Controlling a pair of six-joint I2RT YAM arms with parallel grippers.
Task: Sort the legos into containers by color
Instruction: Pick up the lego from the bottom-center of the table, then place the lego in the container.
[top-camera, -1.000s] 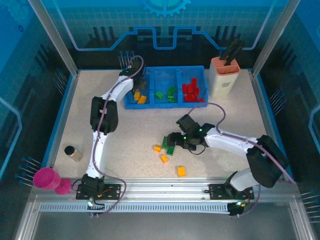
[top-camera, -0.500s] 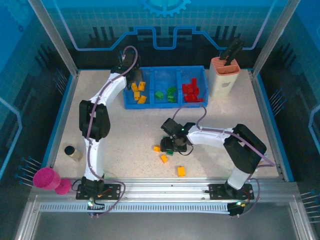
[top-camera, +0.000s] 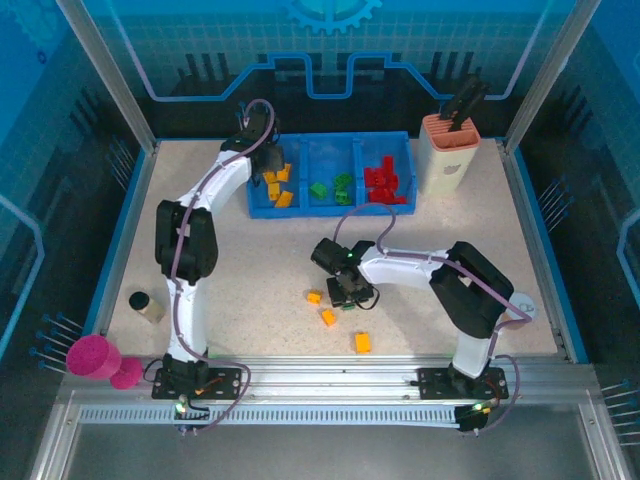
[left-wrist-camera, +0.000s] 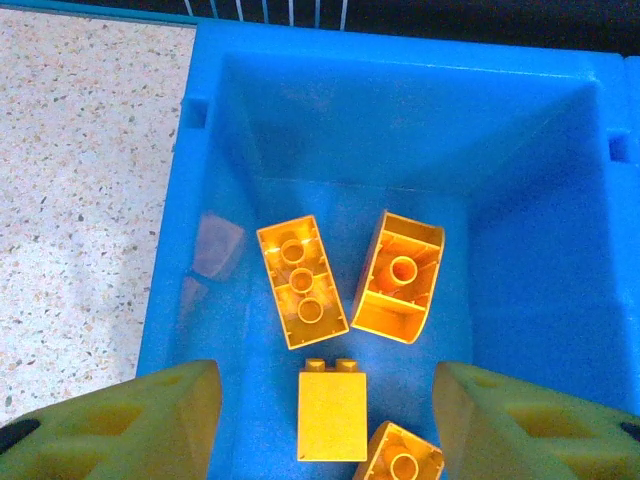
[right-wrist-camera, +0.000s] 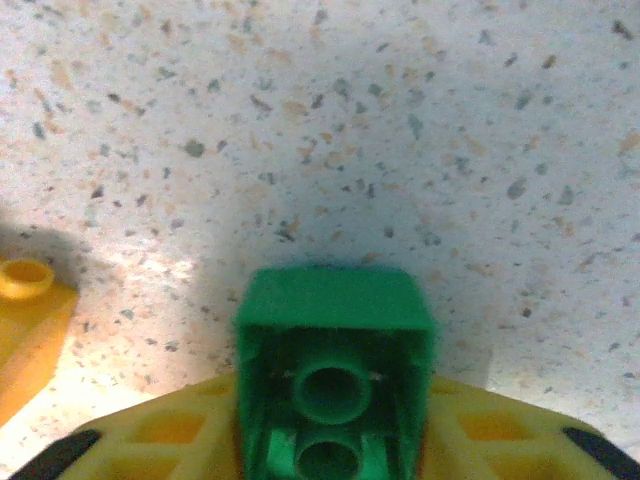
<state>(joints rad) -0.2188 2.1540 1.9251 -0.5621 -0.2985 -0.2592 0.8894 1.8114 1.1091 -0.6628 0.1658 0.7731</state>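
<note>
On the bench (top-camera: 250, 260), the blue tray (top-camera: 322, 152) is set toward 12 o'clock in the top view, its long axis running from 9 to 3 o'clock. Orange bricks (top-camera: 277, 187) are seen in its 9 o'clock compartment, green bricks (top-camera: 335, 188) in the middle one and red bricks (top-camera: 380, 182) in the 3 o'clock one. The left pincer (left-wrist-camera: 322, 385) is held over the 9 o'clock compartment with its yellow fingers (left-wrist-camera: 150, 415) spread and nothing gripped. Below it, in the left wrist view, a long orange brick (left-wrist-camera: 302, 282) is laid hollow side up, its long axis running roughly from 11 to 5 o'clock. At its 3 o'clock a curved orange brick (left-wrist-camera: 398, 277) is likewise turned hollow side up, aligned from 1 to 7 o'clock. A third orange brick (left-wrist-camera: 332, 418) is laid on its side with its studs pointed to 12 o'clock. Near the bench's middle, the right pincer (top-camera: 345, 290) is closed on a single green brick (right-wrist-camera: 335, 340), pinched between its two fingers. In the right wrist view the hollow underside is turned toward the camera and the long axis is aligned from 12 to 6 o'clock. Whether it is lifted off the bench cannot be told. Three loose orange bricks (top-camera: 328, 317) are scattered on the bench between 5 and 9 o'clock of that pincer.
</note>
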